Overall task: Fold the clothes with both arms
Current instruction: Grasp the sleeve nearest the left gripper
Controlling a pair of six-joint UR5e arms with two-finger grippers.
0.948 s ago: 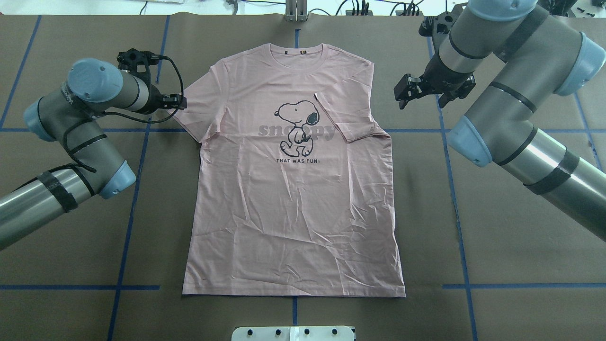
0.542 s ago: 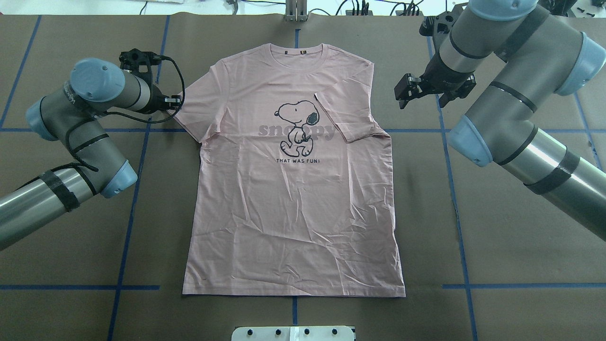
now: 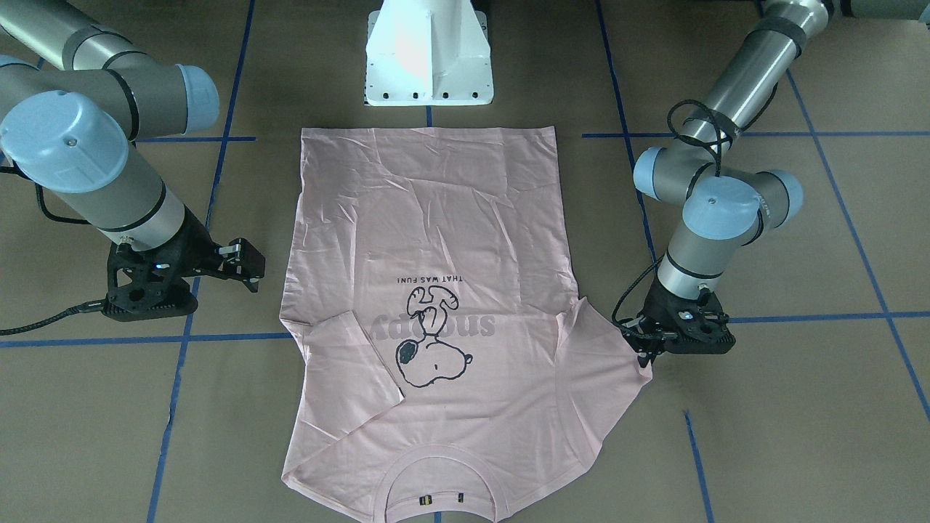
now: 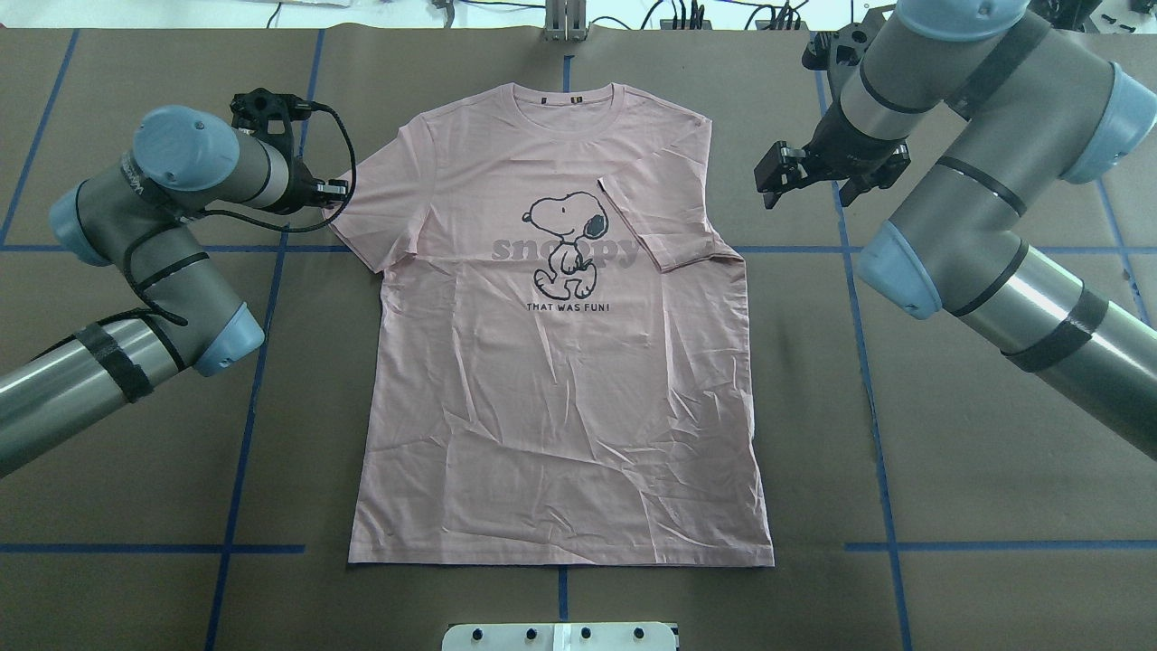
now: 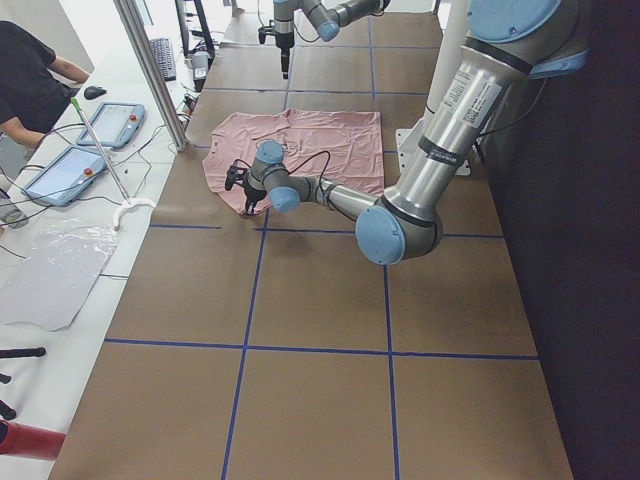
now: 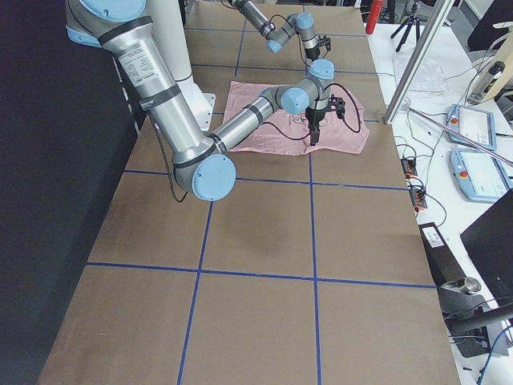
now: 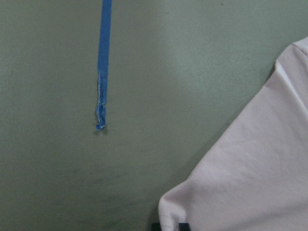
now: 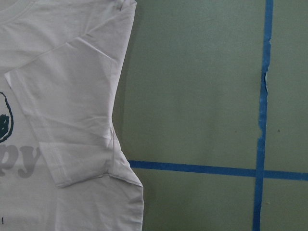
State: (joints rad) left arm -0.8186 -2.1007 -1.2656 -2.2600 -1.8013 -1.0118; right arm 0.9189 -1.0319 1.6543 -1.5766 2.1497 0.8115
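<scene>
The brown table (image 4: 949, 470), gridded with blue tape (image 8: 262, 96), carries a pink T-shirt (image 4: 560, 407) lying flat and print up at its middle. The hem is toward the robot's white base (image 3: 429, 51) and the collar (image 3: 443, 483) toward the far edge.

The right arm (image 4: 985, 181) reaches over the table's right side. Its end effector (image 4: 809, 181) is released, jaws spread, above bare table just beside the shirt's shoulder and not touching it. Its wrist camera shows none of its own fingers, only the near sleeve (image 8: 77, 110) folded inward over the chest, its cuff by the dog print.

The left arm (image 4: 163, 271) bends low at the opposite side, its end effector (image 4: 333, 192) at the outer corner of the spread-out sleeve (image 7: 250, 173). From overhead the wrist and cable hide the fingertips. The left wrist camera shows them (image 7: 184, 225), close together at the bottom edge and clenched on the sleeve corner.

The left side view takes in a person (image 5: 30, 70) at a neighbouring bench with tablets.
</scene>
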